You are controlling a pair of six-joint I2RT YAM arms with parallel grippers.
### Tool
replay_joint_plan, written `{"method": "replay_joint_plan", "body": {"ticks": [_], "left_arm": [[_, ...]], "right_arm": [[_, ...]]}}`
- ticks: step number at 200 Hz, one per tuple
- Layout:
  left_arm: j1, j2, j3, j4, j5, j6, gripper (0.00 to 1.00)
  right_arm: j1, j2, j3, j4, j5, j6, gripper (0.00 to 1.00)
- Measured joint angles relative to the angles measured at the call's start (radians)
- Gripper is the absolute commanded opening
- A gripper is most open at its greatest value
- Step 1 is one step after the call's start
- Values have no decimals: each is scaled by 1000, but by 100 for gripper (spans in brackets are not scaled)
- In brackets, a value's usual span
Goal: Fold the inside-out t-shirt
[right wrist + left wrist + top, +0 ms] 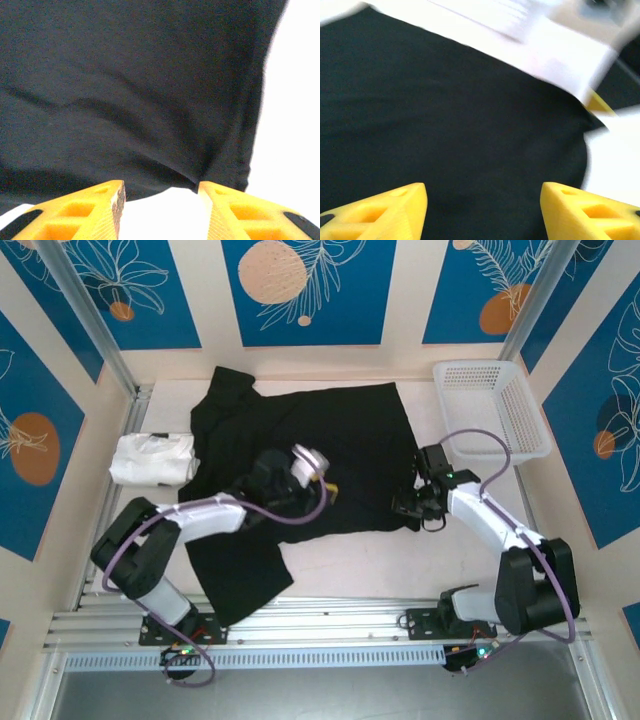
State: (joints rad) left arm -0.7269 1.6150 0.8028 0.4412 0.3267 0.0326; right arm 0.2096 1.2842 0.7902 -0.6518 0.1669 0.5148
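Note:
The inside-out t-shirt lies spread across the middle of the table, black side up, with one part reaching down toward the near left. My left gripper hovers over its middle. In the left wrist view the left gripper is open, its yellow fingers wide apart with only black cloth below. My right gripper sits at the shirt's lower right edge. In the right wrist view the right gripper is open, with bare table between the tips and the wrinkled hem just beyond them.
A white folded garment lies at the shirt's left side. A white plastic basket stands at the back right. Bare table runs along the near side, ahead of the arm bases.

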Motion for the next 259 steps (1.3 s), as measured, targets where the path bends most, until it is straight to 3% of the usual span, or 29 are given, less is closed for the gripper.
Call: {"method": "replay_joint_plan", "body": {"ticks": [41,70,92,108,137,171,221,259], "left_arm": [[-184,165,109,2,-5,218,58],[-246,272,188,-27,-17,307,58],[-264,338,232,-62,-28,356,52],[-267,367,245,-80,-37,381,45],[-267,388,255,-121,-50,418,22],[-266,388,261,-143,-68,409,0],[-221,267,151,-97,-28,269,0],[-123,164,58,37,59,109,0]], "right_arm": [[-57,26,-17,26,13,42,43],[-69,98,-7,37,2,44,42],[-77,157,16,38,-2,43,39],[-80,188,38,37,-2,37,31],[-81,211,62,35,-3,17,10],[-81,185,63,29,-47,-26,2],[-43,91,129,14,-216,-105,0],[-26,208,253,18,-324,-159,3]]}}
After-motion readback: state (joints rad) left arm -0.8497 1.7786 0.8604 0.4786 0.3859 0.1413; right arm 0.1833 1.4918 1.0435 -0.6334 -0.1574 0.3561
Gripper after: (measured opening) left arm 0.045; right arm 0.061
